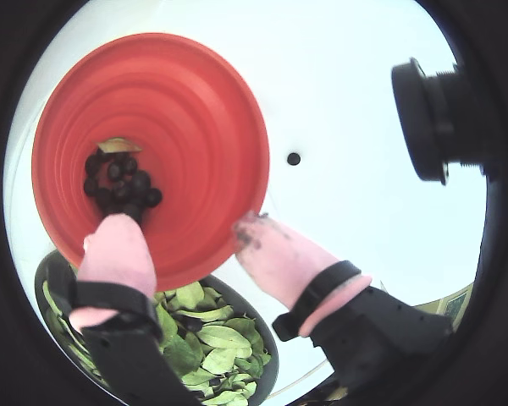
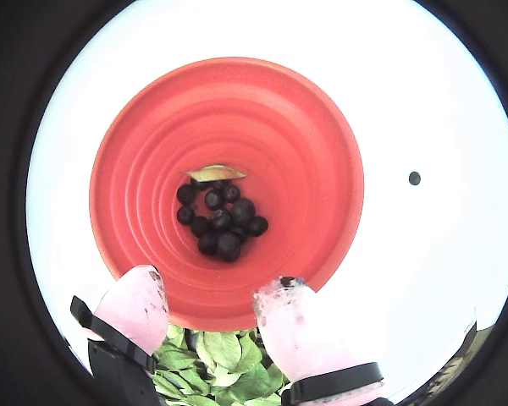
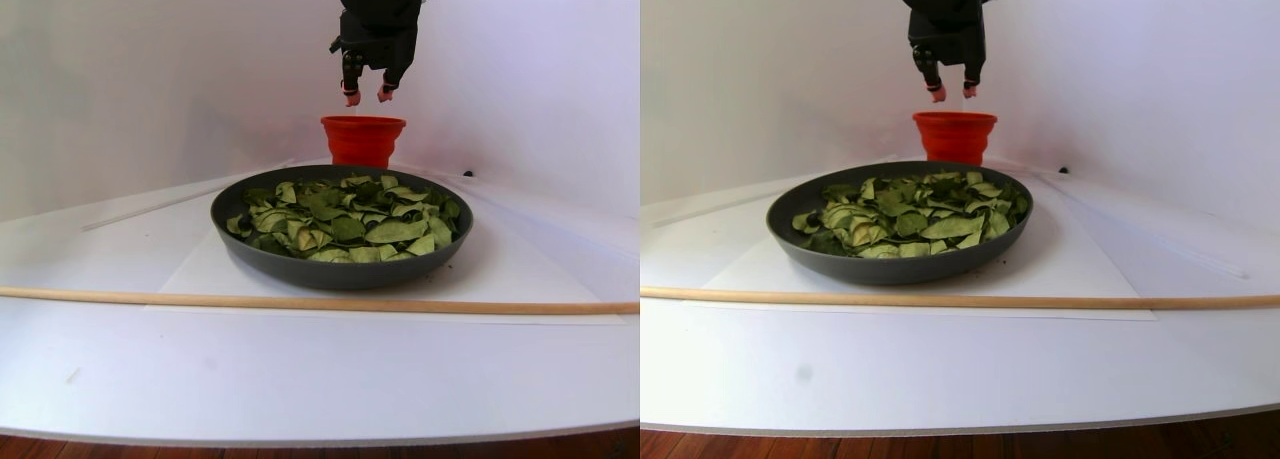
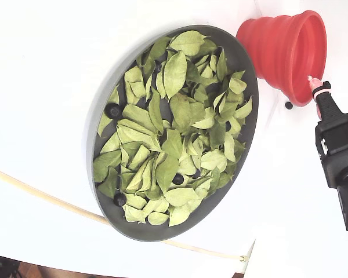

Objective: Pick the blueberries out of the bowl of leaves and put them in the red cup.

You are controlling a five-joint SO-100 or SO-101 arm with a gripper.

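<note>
In a wrist view the two-finger gripper with pink padded fingertips hangs spread apart and empty over the bright red ribbed cup. A cluster of small dark blue-black blueberries lies at the cup's bottom with one pale leaf beside it. The dark grey oval bowl of light green pointed leaves sits below the cup's rim in this view. A small black dot marks the white table.

In the other wrist view the same berries are piled in the cup's centre, both pads just over its near rim, nothing between them.

In the stereo pair view the gripper hovers above the cup, which stands just behind the bowl; a long thin wooden rod lies across the table in front.

In the fixed view a few blueberries remain among the leaves in the bowl, one near its left rim, two toward its lower end; the cup lies at upper right, just beside the bowl
</note>
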